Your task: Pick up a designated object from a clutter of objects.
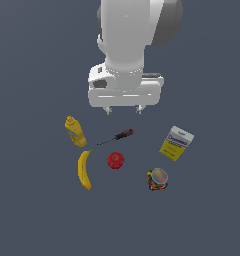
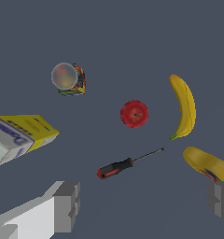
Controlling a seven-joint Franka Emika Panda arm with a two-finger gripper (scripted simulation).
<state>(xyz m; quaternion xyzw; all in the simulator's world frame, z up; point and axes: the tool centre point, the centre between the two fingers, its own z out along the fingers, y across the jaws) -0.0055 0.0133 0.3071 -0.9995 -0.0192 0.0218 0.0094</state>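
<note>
The carton (image 1: 176, 143), yellow below and white on top with blue lettering, lies on the grey floor at the exterior view's right; it also shows in the wrist view (image 2: 18, 136). My gripper (image 1: 124, 109) hangs open and empty high above the scene, over the screwdriver (image 1: 115, 137). In the wrist view the fingertips (image 2: 66, 205) stand wide apart with the screwdriver (image 2: 125, 165) between them. The carton is apart from the gripper, toward the exterior view's right.
A yellow mustard bottle (image 1: 75, 131), a banana (image 1: 84, 170), a red apple (image 1: 115, 160) and a silver-topped can (image 1: 158, 179) lie around the screwdriver. In the wrist view they are the bottle (image 2: 208, 163), banana (image 2: 184, 107), apple (image 2: 134, 113) and can (image 2: 68, 78).
</note>
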